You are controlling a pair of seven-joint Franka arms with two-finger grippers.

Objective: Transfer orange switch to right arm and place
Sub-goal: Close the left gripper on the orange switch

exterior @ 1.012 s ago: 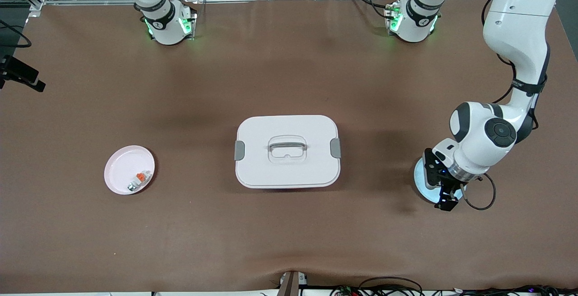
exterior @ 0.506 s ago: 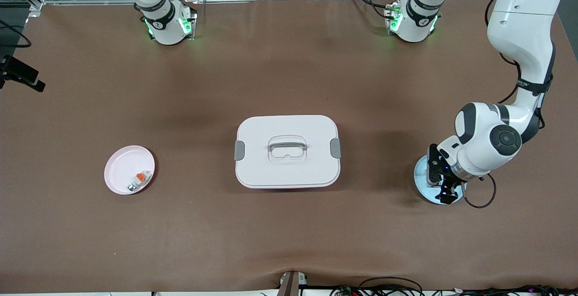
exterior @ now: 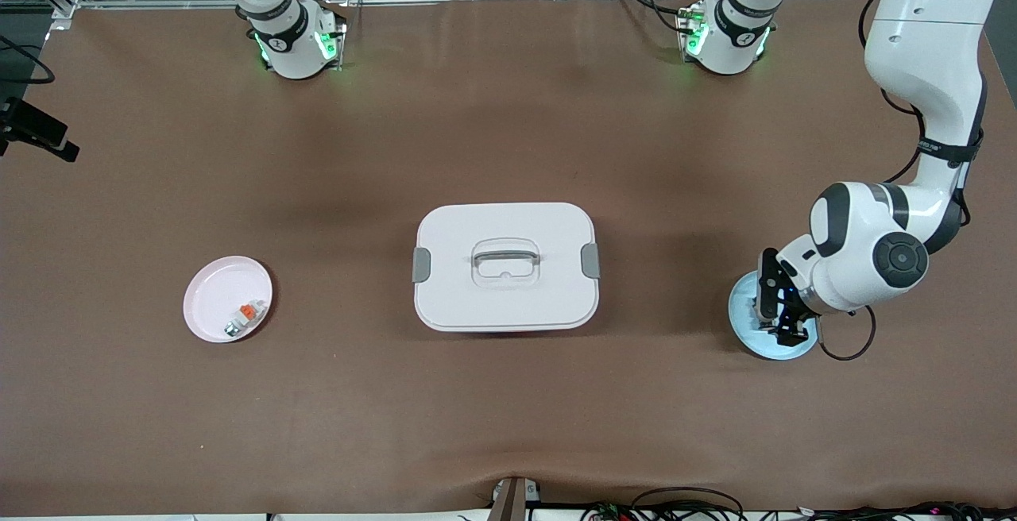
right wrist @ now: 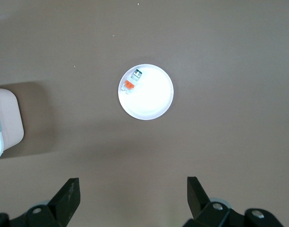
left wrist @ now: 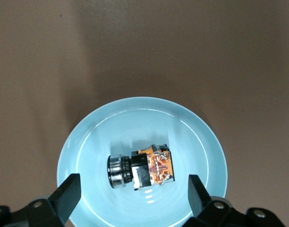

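Observation:
The orange switch [left wrist: 142,169], a stubby black cylinder with an orange section, lies on its side in a light blue plate [left wrist: 97,137] at the left arm's end of the table. My left gripper [left wrist: 133,191] hangs open just over that plate [exterior: 745,321], one finger on each side of the switch and neither touching it. In the front view the left gripper [exterior: 783,326] hides the switch. My right gripper [right wrist: 131,189] is open and holds nothing, high above the table near a pale pink plate [right wrist: 154,101]. The right arm waits.
A white lidded box with a handle [exterior: 505,267] stands mid-table; its corner [right wrist: 5,123] shows in the right wrist view. The pale pink plate [exterior: 210,295] at the right arm's end holds a whitish-grey part with an orange tab [exterior: 245,316].
The left arm's hand has shifted from the blue plate's edge to over its middle, with its wrist swinging toward the table's end. The right arm has not moved.

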